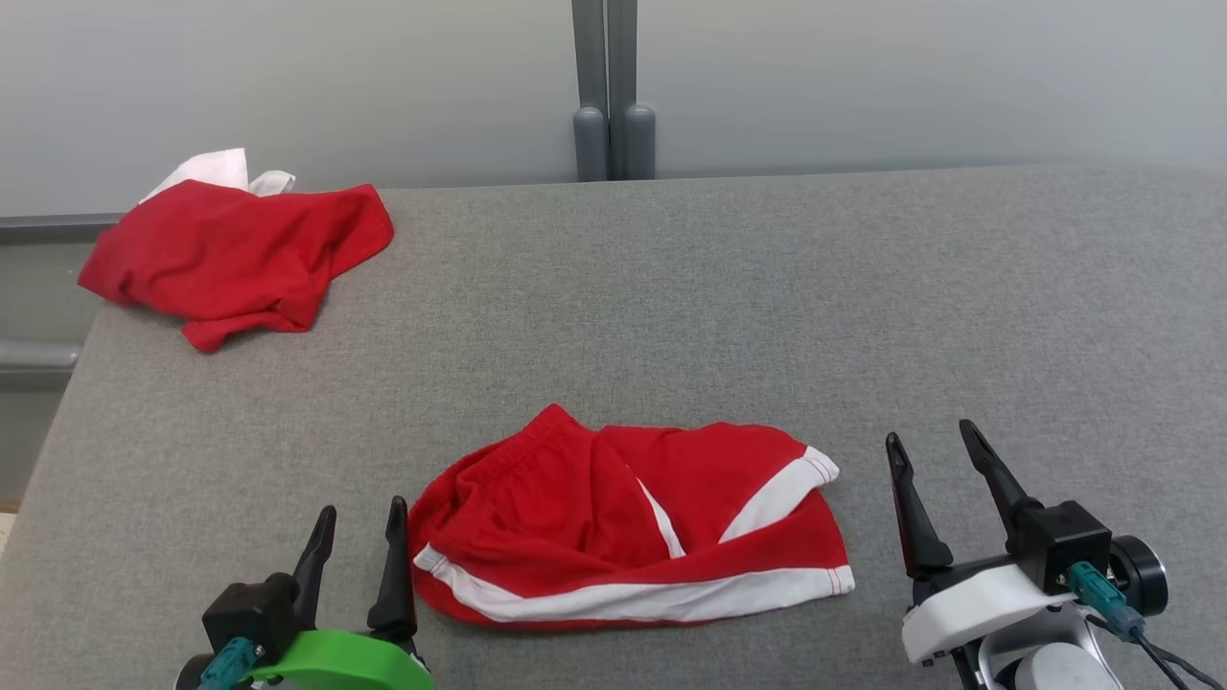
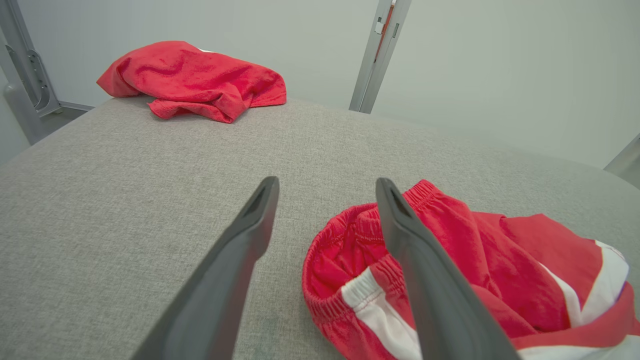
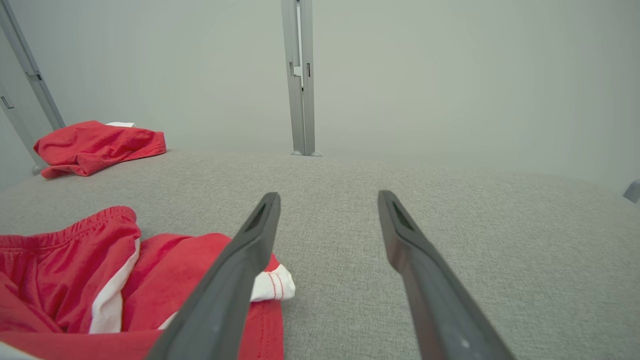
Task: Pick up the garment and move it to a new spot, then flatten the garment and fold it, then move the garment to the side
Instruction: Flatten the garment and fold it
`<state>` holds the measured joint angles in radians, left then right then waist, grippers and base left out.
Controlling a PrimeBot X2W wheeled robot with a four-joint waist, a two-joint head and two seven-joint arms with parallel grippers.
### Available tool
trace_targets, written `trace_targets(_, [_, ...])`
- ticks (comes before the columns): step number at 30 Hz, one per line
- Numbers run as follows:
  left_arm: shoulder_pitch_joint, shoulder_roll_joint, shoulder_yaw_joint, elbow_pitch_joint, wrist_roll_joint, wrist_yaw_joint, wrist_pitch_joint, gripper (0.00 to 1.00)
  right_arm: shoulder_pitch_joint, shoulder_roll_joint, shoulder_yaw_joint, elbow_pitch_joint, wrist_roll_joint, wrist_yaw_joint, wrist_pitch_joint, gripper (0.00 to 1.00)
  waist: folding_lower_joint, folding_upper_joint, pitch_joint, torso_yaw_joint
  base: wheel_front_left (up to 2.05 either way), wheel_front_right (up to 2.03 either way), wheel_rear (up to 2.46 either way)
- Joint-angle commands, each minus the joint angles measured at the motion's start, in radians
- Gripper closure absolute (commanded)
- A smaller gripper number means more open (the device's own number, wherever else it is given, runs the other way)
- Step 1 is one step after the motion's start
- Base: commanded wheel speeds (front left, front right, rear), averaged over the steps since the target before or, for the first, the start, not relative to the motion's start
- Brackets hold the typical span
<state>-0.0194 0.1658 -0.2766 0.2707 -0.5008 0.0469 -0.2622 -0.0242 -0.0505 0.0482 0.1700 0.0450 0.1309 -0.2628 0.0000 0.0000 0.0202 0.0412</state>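
Observation:
The garment, a pair of red shorts point(image 1: 613, 522) with white side stripes, lies loosely folded on the grey padded table near its front edge. My left gripper point(image 1: 362, 510) stands open just left of the waistband, its right finger close beside the cloth, holding nothing. In the left wrist view the left gripper point(image 2: 327, 181) is spread wide, with the shorts point(image 2: 500, 265) behind its right finger. My right gripper point(image 1: 930, 433) is open a short way right of the shorts and apart from them. The right wrist view shows the right gripper point(image 3: 329, 195) empty, the shorts point(image 3: 75, 270) at lower left.
A second crumpled red garment point(image 1: 240, 254) with a white piece beneath it lies at the table's far left corner point(image 2: 195, 80) point(image 3: 95, 145). The grey table point(image 1: 767, 307) ends at a pale wall with a grey post point(image 1: 613, 91) behind.

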Motion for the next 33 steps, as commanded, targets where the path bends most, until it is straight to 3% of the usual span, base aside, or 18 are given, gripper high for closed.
trace_targets(1, [0.021,-0.007,0.012,-0.005,0.011,-0.007,-0.003,0.00,0.016,0.000,0.000,-0.004,0.008,0.000,-0.003,0.00,0.0000,0.0000,-0.004,0.000,0.00,0.00,0.00])
trace_targets(19, [0.048,-0.054,0.076,-0.007,0.103,-0.058,-0.004,0.00,0.017,0.000,-0.004,-0.016,0.029,0.000,-0.003,0.00,0.0000,0.0000,-0.007,-0.005,0.00,0.00,0.00])
trace_targets(25, [0.028,-0.003,0.016,0.014,0.143,-0.102,0.048,0.00,0.036,0.000,-0.015,-0.011,0.000,0.000,-0.003,0.00,0.0000,0.0000,-0.005,-0.007,0.00,0.00,0.00])
trace_targets(33, [-0.001,0.118,-0.052,0.007,0.171,-0.151,0.201,0.00,0.044,0.000,-0.017,0.001,-0.016,0.000,-0.003,0.00,0.0000,0.0000,0.000,-0.012,0.00,0.00,0.00])
